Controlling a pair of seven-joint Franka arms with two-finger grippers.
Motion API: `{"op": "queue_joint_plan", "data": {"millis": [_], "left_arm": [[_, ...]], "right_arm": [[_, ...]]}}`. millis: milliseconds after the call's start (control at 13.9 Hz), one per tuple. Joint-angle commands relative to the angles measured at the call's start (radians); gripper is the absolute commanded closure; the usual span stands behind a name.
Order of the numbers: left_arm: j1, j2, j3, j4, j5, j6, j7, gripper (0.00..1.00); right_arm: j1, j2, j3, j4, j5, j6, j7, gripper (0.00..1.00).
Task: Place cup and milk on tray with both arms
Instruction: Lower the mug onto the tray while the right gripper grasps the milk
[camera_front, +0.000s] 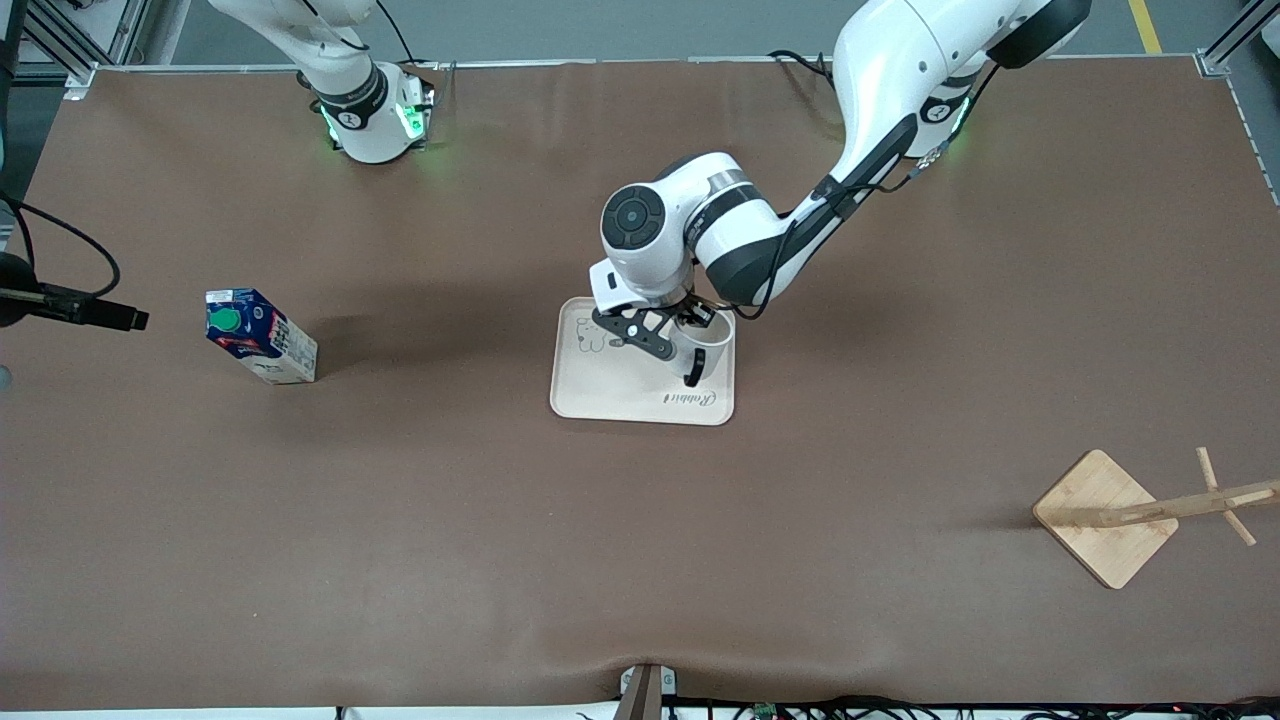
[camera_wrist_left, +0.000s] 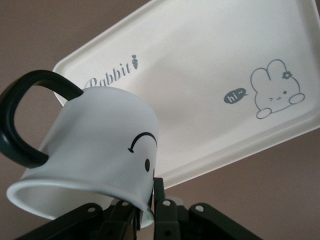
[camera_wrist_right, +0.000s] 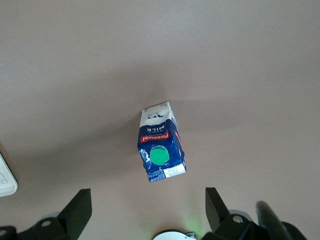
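A: What's the biggest thing in play?
B: The brown table (camera_front: 640, 560). Next the left arm (camera_front: 880, 110), reaching in from its base to the cream tray (camera_front: 620, 385) at mid-table. Only the right arm's (camera_front: 350, 80) base segment and gripper end show in the front view.

A: The left gripper?
B: The left gripper (camera_front: 690, 318) is over the tray's edge toward the left arm's end, its fingers (camera_wrist_left: 159, 192) pinched onto the rim of the white smiley mug (camera_wrist_left: 95, 145). The mug hangs tilted below the claw over the tray's "Rabbit" script; whether it touches the tray I cannot tell.

A: And the right gripper?
B: The right gripper (camera_wrist_right: 147, 210) is up over bare table, fingers spread wide, holding nothing. The milk carton (camera_wrist_right: 161, 142) stands upright on the table beneath it, well apart from the tray, toward the right arm's end.

A: Anything else?
B: A wooden stand (camera_front: 1110, 515) toward the left arm's end, well clear of both claws.
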Motion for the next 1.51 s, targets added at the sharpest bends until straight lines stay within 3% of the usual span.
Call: {"op": "queue_joint_plan", "data": {"millis": [0, 215, 502, 574, 932, 1434], "left_arm": [[-0.012, 0.028, 0.004, 0.031, -0.039, -0.070, 0.017, 1.00], [-0.013, 0.029, 0.016, 0.032, -0.085, -0.100, 0.001, 1.00], [-0.018, 0.037, 0.053, 0.036, -0.123, -0.100, -0.029, 1.00], [-0.016, 0.043, 0.053, 0.037, -0.123, -0.100, -0.060, 1.00], [-0.028, 0.066, 0.057, 0.065, -0.122, -0.097, -0.098, 1.00], [-0.038, 0.086, 0.066, 0.089, -0.097, -0.061, 0.032, 1.00]], "right_arm": [[-0.010, 0.015, 0.011, 0.003, 0.002, -0.007, -0.058, 0.00], [-0.007, 0.014, 0.011, -0.102, -0.004, 0.032, -0.058, 0.00], [-0.001, -0.110, 0.014, -0.412, -0.003, 0.259, -0.058, 0.00], [0.005, -0.118, 0.014, -0.444, -0.003, 0.287, -0.059, 0.00], [-0.024, -0.121, 0.013, -0.500, -0.003, 0.325, -0.108, 0.00], [-0.016, -0.153, 0.014, -0.624, -0.001, 0.424, -0.113, 0.00]]}}
